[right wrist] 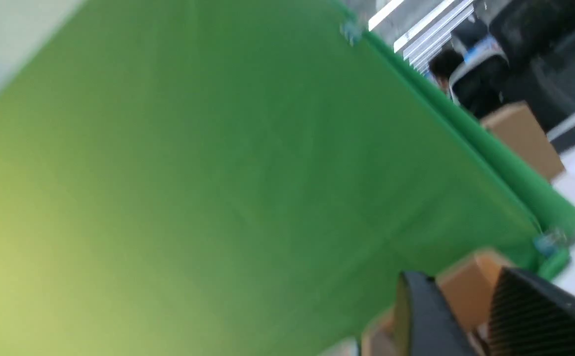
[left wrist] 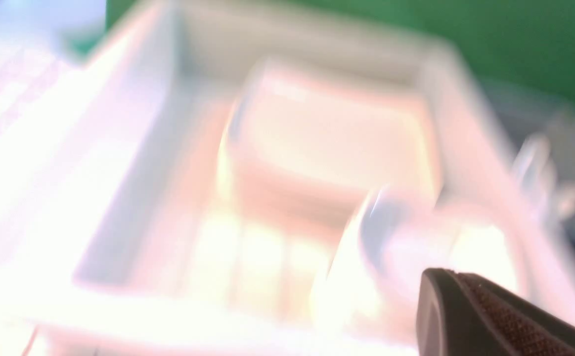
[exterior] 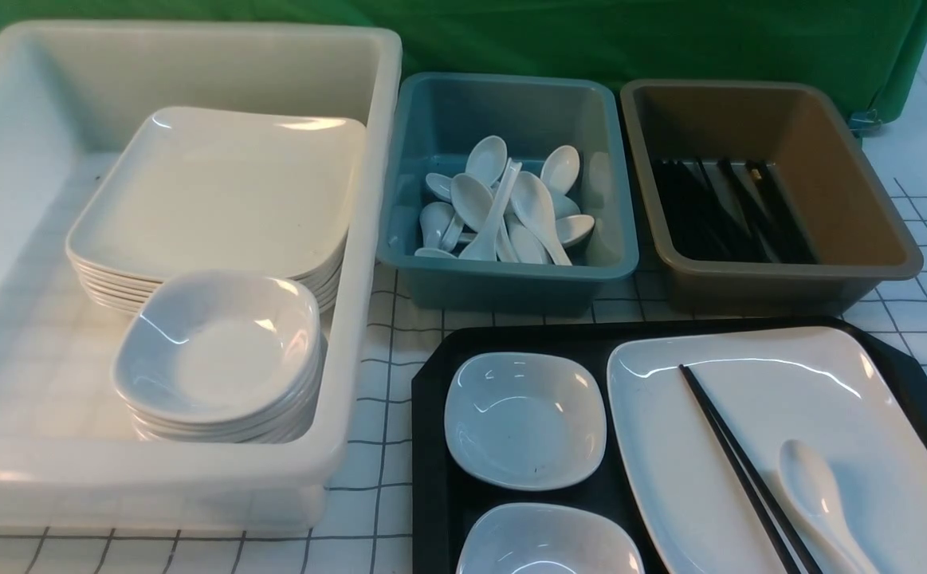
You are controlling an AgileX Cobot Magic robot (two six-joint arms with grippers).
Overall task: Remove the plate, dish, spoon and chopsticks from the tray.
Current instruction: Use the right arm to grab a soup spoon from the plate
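nothing has left the tray [exterior: 430,478] that i can see: the plate [exterior: 877,399] lies on it with the chopsticks [exterior: 707,406] and spoon [exterior: 814,478] on top, two small dishes [exterior: 525,422] beside. i judge i'm at the very start. my left gripper [left wrist: 451,272] is closed with nothing in it; my right gripper [right wrist: 470,299] stands parted and empty. next, i'd lift the chopsticks and spoon with the right, for the brown bin [exterior: 782,271] and teal bin [exterior: 511,277], freeing the plate; pinching low without scraping it matters
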